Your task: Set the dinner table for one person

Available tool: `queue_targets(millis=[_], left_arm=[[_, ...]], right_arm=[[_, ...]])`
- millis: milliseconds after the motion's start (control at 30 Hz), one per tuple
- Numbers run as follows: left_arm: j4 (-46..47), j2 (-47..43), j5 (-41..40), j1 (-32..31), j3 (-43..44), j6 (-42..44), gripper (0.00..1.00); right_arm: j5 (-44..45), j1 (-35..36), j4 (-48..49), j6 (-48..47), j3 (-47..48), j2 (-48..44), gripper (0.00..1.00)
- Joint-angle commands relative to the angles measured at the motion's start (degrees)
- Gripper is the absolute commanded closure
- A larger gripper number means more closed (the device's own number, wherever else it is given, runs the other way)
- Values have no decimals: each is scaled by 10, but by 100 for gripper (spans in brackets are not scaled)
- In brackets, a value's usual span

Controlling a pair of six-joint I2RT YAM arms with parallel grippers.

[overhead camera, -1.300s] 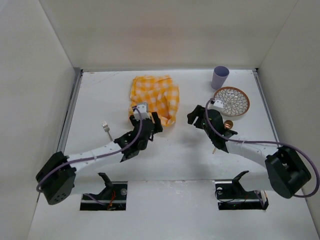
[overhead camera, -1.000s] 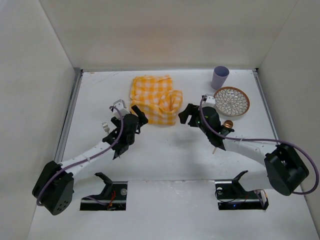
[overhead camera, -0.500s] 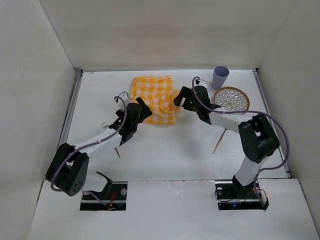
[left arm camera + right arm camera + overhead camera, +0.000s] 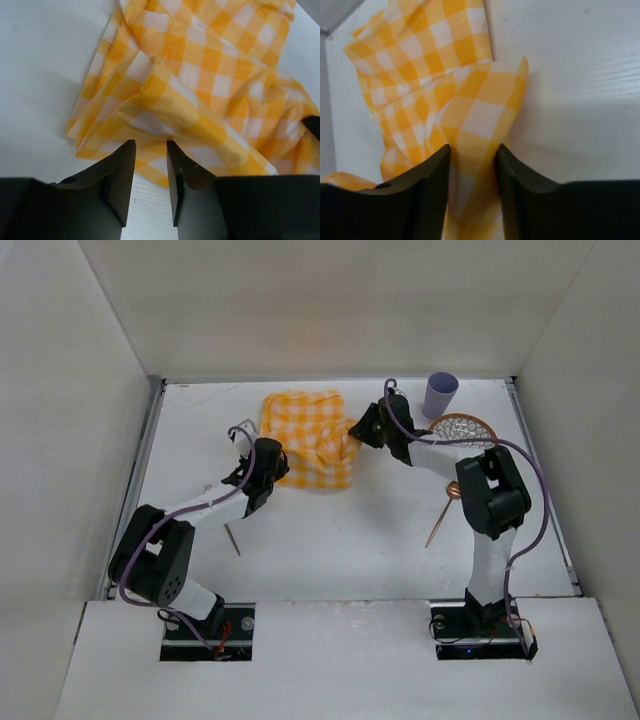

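1. Step in hand (judged): spreading the crumpled checked cloth as a place mat. One gripper sits at each side edge of it.
2. Left gripper: the fingers are narrowly parted and hold nothing. The cloth's hem lies at and just beyond their tips, and white surface shows in the gap nearer the wrist.
3. Right gripper: the fingers straddle a raised fold, and cloth fills the gap from side to side. Whether the pads are actually pinching it cannot be told.
4. The dinner table lies directly beneath both pairs of fingers and extends well past them on every side.
5. Next move (judged): each gripper needs a sure pinch on its own edge. The two would then draw apart together so the folds flatten without dragging the whole cloth.
6. Room: behind both pairs of fingers, toward the arm bases, the surface is mostly bare. The plate sits just outboard of the right fingers, with the cup a little farther off. The spoon lies behind them. The back wall stands near, ahead of the cloth.
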Motion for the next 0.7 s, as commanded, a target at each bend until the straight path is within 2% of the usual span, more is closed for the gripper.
queue_targets(millis=[0, 67, 133, 267, 367, 433, 500, 567, 667], left_arm=[[9, -25, 5, 1, 8, 4, 77], [11, -49, 5, -1, -12, 6, 82], [11, -88, 0, -4, -39, 6, 84], [-11, -167, -8, -11, -84, 2, 87], [-32, -231, -19, -35, -121, -7, 86], [-36, -265, -27, -55, -140, -20, 77], [-43, -288, -31, -79, -149, -32, 61], [-56, -297, -38, -109, -150, -44, 39], [-81, -282, -37, -147, -141, -64, 29]], right_arm=[[-18, 2, -6, 13, 34, 5, 67], [-3, 5, 4, 12, 12, -20, 79], [33, 5, 21, 7, -28, -62, 84], [117, 22, 61, 11, -143, -176, 86], [217, 59, 65, 15, -236, -268, 86], [289, 95, 62, 12, -288, -315, 86], [351, 135, 50, 23, -335, -344, 86], [395, 166, 34, 55, -371, -360, 87], [423, 184, 14, 94, -406, -372, 88]])
